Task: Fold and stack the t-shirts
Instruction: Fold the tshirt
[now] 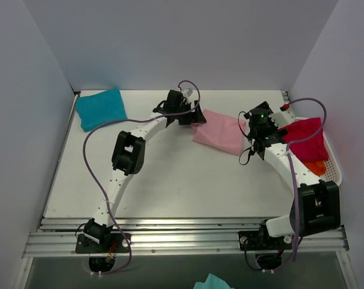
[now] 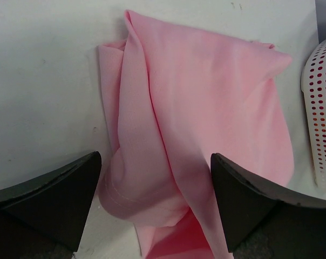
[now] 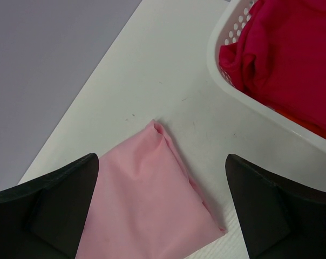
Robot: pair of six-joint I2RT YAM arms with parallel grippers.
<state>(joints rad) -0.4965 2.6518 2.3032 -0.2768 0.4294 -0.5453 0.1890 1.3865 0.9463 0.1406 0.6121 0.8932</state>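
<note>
- The left end effector (image 1: 193, 115) is open. Its two fingers (image 2: 60, 194) are spread wide at the left edge of the light pink t-shirt (image 1: 221, 133). Whether they touch the cloth cannot be told.
- The right end effector (image 1: 257, 135) is also open, its fingers (image 3: 55, 199) apart above the right end of the same shirt, where a creased corner shows between them.
- The light pink t-shirt lies loosely folded, with ridges and bunched layers, on the white surface (image 1: 182, 180). It sits between the two end effectors, toward the far right.
- Just to its right stands a white perforated basket (image 1: 335, 171).
- In the basket, a magenta-red t-shirt (image 1: 305, 139) lies crumpled on top, and an orange t-shirt (image 1: 316, 167) peeks out beneath it on the near side.
- A teal-blue t-shirt (image 1: 100, 108) lies folded flat in the far left corner of the surface, well apart from the others.
</note>
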